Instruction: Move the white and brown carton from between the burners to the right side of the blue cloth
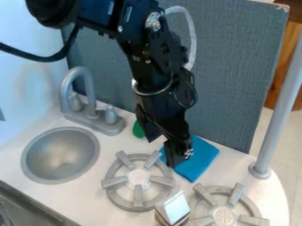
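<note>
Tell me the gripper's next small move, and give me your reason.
I'd shift the gripper slightly toward the middle of the blue cloth, staying high for now. In this view it hangs over the cloth's left edge, beside the far side of the burner grate, with a green thing close by; centring would probably give it more room.

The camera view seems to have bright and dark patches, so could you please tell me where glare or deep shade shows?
Camera view: the wall at left is pale and bright; the sink bowl has a soft sheen; the slanted face of the object at the bottom edge looks glossy; the black gripper is so dark that its parts merge.
</note>
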`<state>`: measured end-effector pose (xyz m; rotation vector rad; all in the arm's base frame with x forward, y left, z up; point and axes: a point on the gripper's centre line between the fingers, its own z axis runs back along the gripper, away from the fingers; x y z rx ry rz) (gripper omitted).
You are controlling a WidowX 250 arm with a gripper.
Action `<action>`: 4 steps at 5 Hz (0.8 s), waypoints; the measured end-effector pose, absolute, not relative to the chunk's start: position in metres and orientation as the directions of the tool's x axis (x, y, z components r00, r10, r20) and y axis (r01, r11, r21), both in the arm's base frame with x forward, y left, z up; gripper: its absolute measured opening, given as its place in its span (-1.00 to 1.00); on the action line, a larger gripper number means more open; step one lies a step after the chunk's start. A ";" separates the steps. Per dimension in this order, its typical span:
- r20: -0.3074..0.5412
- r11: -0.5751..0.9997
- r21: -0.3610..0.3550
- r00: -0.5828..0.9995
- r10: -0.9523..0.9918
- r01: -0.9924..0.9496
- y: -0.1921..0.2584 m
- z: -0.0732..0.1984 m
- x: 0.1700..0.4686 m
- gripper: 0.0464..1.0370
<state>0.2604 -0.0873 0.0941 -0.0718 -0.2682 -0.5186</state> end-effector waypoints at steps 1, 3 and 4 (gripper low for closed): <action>0.247 0.866 -0.006 0.840 -0.483 0.500 -0.087 0.087 0.257 0.93; 0.250 0.865 -0.004 0.838 -0.486 0.502 -0.086 0.088 0.258 0.93; 0.213 0.880 -0.002 0.860 -0.464 0.476 -0.052 0.069 0.259 0.93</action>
